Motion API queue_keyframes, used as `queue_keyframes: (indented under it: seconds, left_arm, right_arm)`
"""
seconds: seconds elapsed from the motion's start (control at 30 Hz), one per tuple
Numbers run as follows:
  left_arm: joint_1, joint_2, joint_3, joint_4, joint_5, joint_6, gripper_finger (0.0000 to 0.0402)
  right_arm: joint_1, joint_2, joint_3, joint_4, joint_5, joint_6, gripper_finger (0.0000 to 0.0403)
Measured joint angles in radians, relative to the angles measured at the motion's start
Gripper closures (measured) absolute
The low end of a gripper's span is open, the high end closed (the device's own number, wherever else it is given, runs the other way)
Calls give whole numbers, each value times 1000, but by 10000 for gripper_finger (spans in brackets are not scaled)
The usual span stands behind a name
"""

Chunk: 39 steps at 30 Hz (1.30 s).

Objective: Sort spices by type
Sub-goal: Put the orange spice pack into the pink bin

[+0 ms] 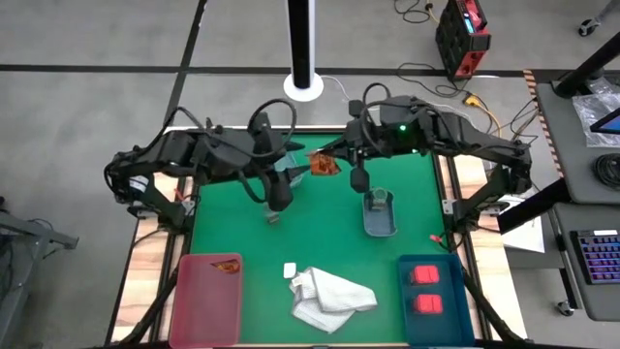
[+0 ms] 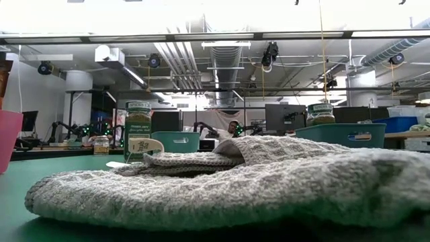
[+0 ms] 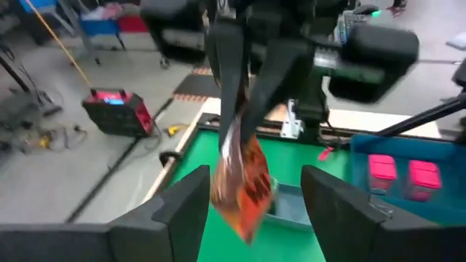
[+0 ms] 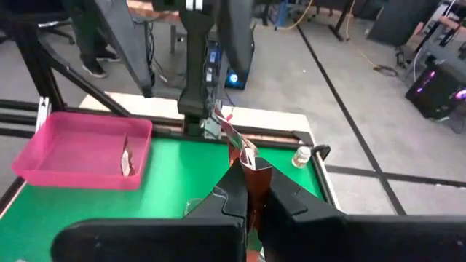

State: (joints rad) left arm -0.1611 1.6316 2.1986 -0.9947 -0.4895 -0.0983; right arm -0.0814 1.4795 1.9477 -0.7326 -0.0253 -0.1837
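The red-orange packet (image 1: 324, 165) hangs in the air over the far middle of my green worktop (image 1: 320, 233), pinched at one end by my right tool (image 4: 247, 164) and met at the other by my left tool (image 1: 302, 169). My left tool's fingers (image 3: 182, 211) are spread wide, with the packet hanging between them. A greenish jar (image 1: 379, 198) stands in the small tray (image 1: 380, 221) right of centre. Two red blocks (image 1: 423, 276) lie in the blue tray (image 1: 405, 320) at near right, and another packet (image 1: 228, 265) sits in the pink tray (image 1: 194, 310) at near left. The cloth (image 1: 329, 296) lies crumpled between them.
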Motion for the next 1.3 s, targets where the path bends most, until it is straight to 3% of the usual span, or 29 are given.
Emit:
queue_keyframes:
  seconds: [0.37,0.47,0.6,0.8,0.97,1.3]
  left_arm:
    - [58,61,-2,3,-3,125,211]
    - [59,63,-2,-2,-14,146,260]
    - [59,58,-2,-16,-20,161,375]
    - [58,46,-2,-20,-22,146,400]
    - [58,25,-2,-45,-35,119,401]
    - [33,7,-2,-41,-38,78,401]
  right_arm:
    - [0,16,2,12,0,0,394]
    - [0,16,5,12,-2,1,394]
    - [0,16,6,12,-4,1,394]
    - [0,16,6,16,-11,42,387]
    - [-1,5,7,8,-27,89,341]
    - [-39,-53,8,-104,-64,216,204]
